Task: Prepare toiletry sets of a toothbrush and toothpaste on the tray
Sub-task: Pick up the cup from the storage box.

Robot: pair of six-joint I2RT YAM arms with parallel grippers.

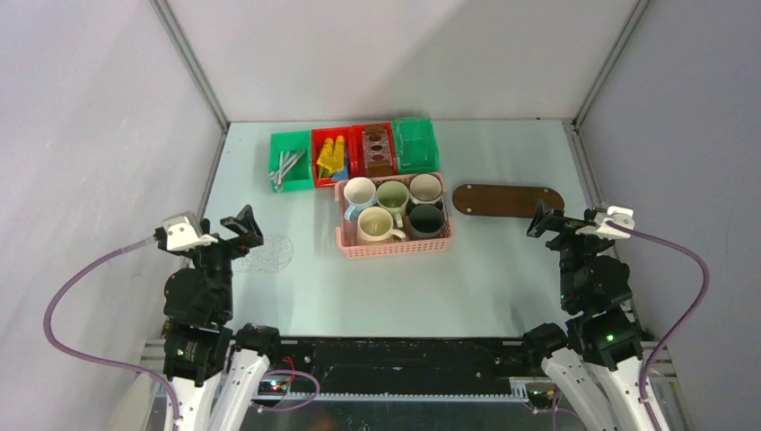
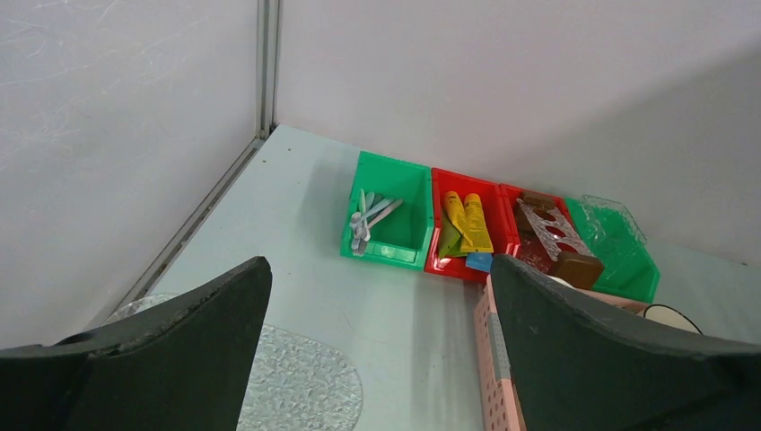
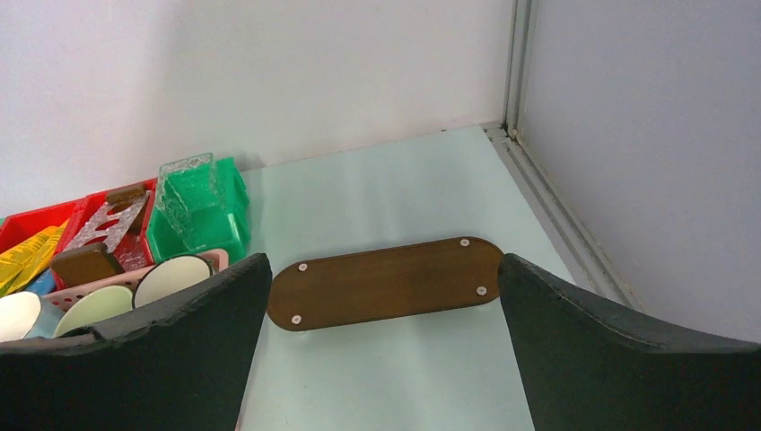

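The dark brown oval tray [image 1: 508, 199] lies bare on the table at the right, and fills the middle of the right wrist view [image 3: 386, 283]. Several mugs, among them a white one [image 1: 359, 191], a cream one [image 1: 375, 226] and a dark one [image 1: 426, 220], stand in a pink basket [image 1: 348, 242]. Thin silvery toothbrushes [image 2: 368, 215] lie in a green bin [image 1: 289, 166]. Yellow toothpaste tubes [image 2: 468, 223] lie in the red bin [image 1: 330, 154] beside it. My left gripper [image 1: 242, 231] hangs open near the left wall, holding nothing. Just in front of the tray, my right gripper [image 1: 542, 220] is open and holds nothing too.
A clear patterned disc [image 1: 267, 253] lies on the table under my left gripper. A second red bin [image 1: 378, 150] holds a brown block with holes, and a green bin [image 1: 415, 144] holds a clear container. Walls close in the table at the back and both sides.
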